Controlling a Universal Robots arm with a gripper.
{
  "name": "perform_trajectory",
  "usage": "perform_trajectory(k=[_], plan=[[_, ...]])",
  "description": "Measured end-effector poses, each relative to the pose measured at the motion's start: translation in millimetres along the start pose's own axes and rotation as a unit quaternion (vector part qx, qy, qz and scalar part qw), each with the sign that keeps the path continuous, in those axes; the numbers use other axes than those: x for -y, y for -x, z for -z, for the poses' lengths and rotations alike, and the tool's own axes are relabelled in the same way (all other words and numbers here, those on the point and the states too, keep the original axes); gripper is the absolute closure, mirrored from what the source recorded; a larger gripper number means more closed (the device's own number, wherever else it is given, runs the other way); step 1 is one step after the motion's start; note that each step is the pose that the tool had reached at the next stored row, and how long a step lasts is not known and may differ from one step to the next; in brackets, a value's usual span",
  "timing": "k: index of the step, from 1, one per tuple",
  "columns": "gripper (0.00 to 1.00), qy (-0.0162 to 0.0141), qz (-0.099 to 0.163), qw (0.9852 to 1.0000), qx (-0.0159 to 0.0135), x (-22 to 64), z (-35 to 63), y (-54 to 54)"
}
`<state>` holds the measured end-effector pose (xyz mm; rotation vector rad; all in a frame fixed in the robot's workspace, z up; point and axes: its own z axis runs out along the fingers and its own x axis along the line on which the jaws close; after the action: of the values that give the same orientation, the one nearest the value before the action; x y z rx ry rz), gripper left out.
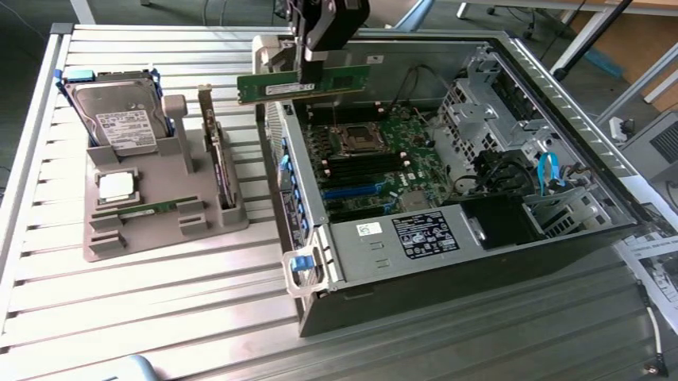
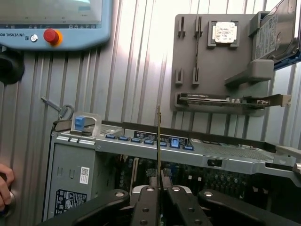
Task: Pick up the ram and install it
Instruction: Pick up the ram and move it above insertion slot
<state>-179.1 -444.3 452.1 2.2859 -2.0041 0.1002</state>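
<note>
My gripper [image 1: 314,78] is shut on the ram [image 1: 278,86], a long green stick with a white label. It holds the ram level in the air over the far rim of the open computer case [image 1: 445,262]. Below it lies the motherboard [image 1: 408,143] with its black and blue slots [image 1: 355,171]. In the wrist view the ram [image 2: 159,141] appears edge-on as a thin upright strip, pinched at its lower end between the black fingers [image 2: 146,205]. It hangs above the case wall, clear of the board.
A grey holder [image 1: 159,230] on the exterior view's left carries a hard drive [image 1: 117,111], a silver processor [image 1: 117,185], an upright dark card [image 1: 217,151] and a small green stick [image 1: 159,208]. A teach pendant [image 2: 51,36], keys [image 2: 61,110] and a person's hand [image 2: 3,188] lie on the wrist view's left.
</note>
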Motion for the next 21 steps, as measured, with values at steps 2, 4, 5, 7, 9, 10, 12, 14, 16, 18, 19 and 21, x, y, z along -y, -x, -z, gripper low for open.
perform_trajectory(k=[2,4,5,7,9,10,12,14,16,18,19,21], plan=[[0.87,0.0,0.0,1.0,-0.0002,1.9,0.0,-0.2],[0.87,0.0,0.0,1.0,-0.0004,3.4,0.0,-0.5],[0.87,0.0,0.0,1.0,-0.0004,4.0,0.0,-0.6],[0.87,0.0,0.0,1.0,-0.0005,5.0,0.0,-0.7],[0.87,0.0001,0.0,1.0,-0.0008,6.5,0.1,-0.9],[0.87,0.0001,0.0,1.0,-0.0008,7.0,0.1,-0.9],[0.87,0.0001,0.0,1.0,-0.0009,7.8,0.1,-1.1],[0.87,0.0001,0.0,1.0,-0.0011,8.7,0.1,-1.2],[0.87,0.0002,0.0,1.0,-0.0014,9.7,0.1,-1.3],[0.87,0.0002,0.0,1.0,-0.0017,10.5,0.1,-1.4],[0.87,0.0002,0.0,1.0,-0.0018,11.0,0.1,-1.5],[0.87,0.0003,0.0,1.0,-0.002,11.9,0.2,-1.6]])
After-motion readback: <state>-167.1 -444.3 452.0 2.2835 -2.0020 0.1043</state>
